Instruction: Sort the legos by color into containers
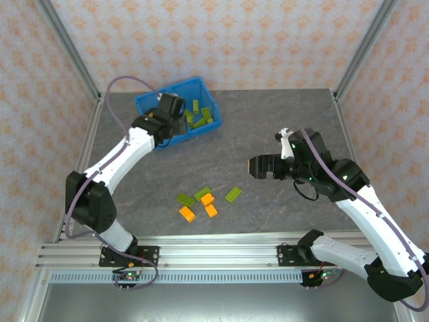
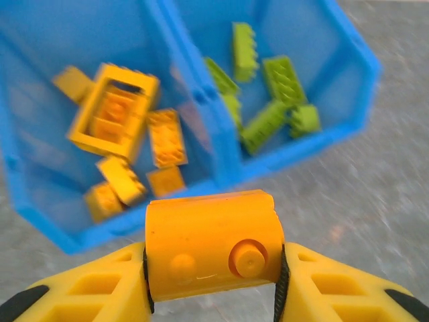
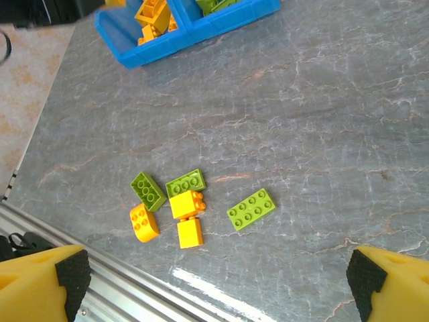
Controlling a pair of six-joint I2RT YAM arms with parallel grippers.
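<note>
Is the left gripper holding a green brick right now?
No, the left gripper is clamped on an orange brick.

I count six loose bricks on the tabletop [image 3: 335, 100]: three small orange plastic bricks [image 3: 187, 204] and three small green plastic bricks [image 3: 251, 208]. The one bright blue plastic bin [image 2: 281, 161] has two compartments; through the blur I make out one hollow orange rectangular frame [image 2: 127, 75] plus about six orange bricks in one, and about six green in the other. One large orange brick [image 2: 213, 245] sits in the left jaws.
</note>
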